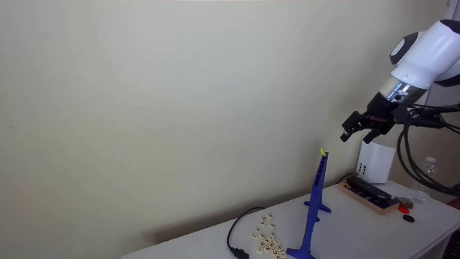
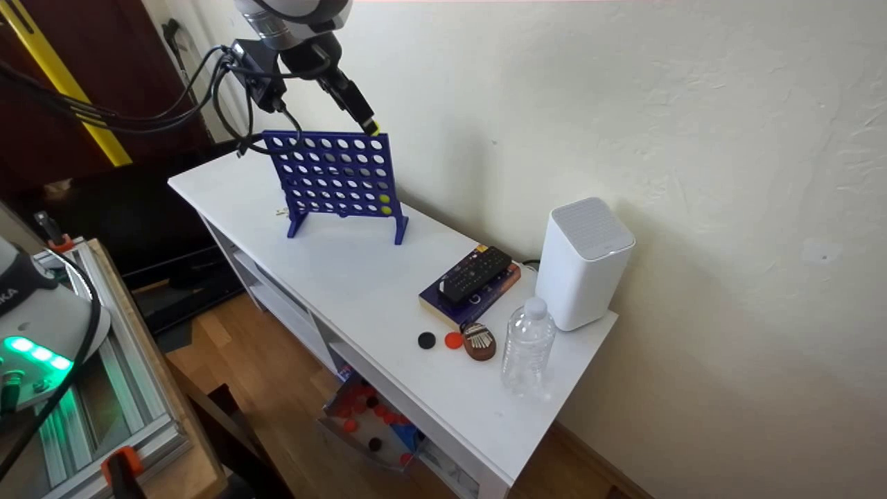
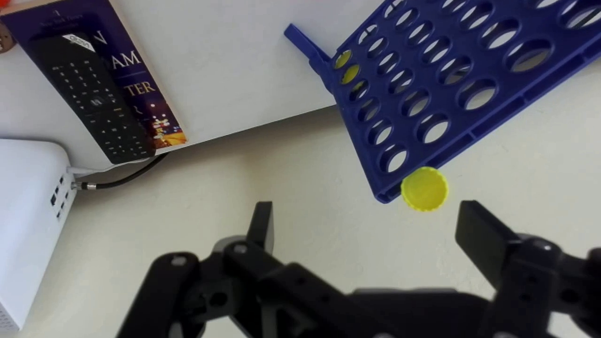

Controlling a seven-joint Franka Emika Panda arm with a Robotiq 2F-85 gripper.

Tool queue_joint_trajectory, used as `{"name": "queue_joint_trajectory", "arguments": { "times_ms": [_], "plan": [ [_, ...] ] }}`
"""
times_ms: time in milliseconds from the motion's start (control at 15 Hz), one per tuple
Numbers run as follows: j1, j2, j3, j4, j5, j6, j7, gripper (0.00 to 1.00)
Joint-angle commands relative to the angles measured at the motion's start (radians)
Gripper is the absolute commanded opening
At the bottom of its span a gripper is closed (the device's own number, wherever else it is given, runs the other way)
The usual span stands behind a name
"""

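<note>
My gripper [image 3: 366, 204] is open, with nothing between its fingers [image 3: 483, 239]. Ahead of it in the wrist view, nearer the right finger, a yellow disc [image 3: 425, 188] rests on the top edge of a blue upright game grid [image 3: 406, 134], at its end corner. The disc looks partly seated in the slot there. In an exterior view the gripper [image 1: 355, 139] hangs above and apart from the disc [image 1: 323, 152]; in another angle a fingertip overlaps it. Two more yellow discs [image 2: 385, 204] sit low in the grid's end column. The grid [image 2: 400, 229] stands on a white table.
A book [image 2: 433, 298] bears a black remote [image 2: 475, 275], near a white router box [image 2: 582, 270] and clear bottle [image 2: 528, 346]. A thumb piano [image 2: 479, 342], red disc [image 2: 453, 340] and black disc [image 2: 427, 340] lie close by. Letter tiles [image 1: 269, 242] and a cable [image 1: 229, 230] lie beyond the grid.
</note>
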Motion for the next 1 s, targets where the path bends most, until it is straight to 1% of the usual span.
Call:
{"name": "queue_joint_trajectory", "arguments": {
  "times_ms": [0,333,533,600,667,733,800,867,933],
  "plan": [
    [0.145,0.081,-0.130,0.107,0.000,0.095,0.085,1.00],
    [0.350,0.181,-0.316,0.232,0.001,0.224,0.206,1.00],
    [0.456,0.246,-0.425,0.291,0.001,0.286,0.278,1.00],
    [0.492,0.276,-0.500,0.283,0.056,0.303,0.209,1.00],
    [0.517,0.294,-0.532,0.293,0.064,0.323,0.211,1.00],
    [0.528,0.295,-0.527,0.312,0.013,0.332,0.282,1.00],
    [0.570,0.341,-0.613,0.303,0.090,0.359,0.206,1.00],
    [0.565,0.338,-0.593,0.317,0.052,0.366,0.255,1.00],
    [0.564,0.351,-0.591,0.325,0.049,0.383,0.263,1.00]
  ]
}}
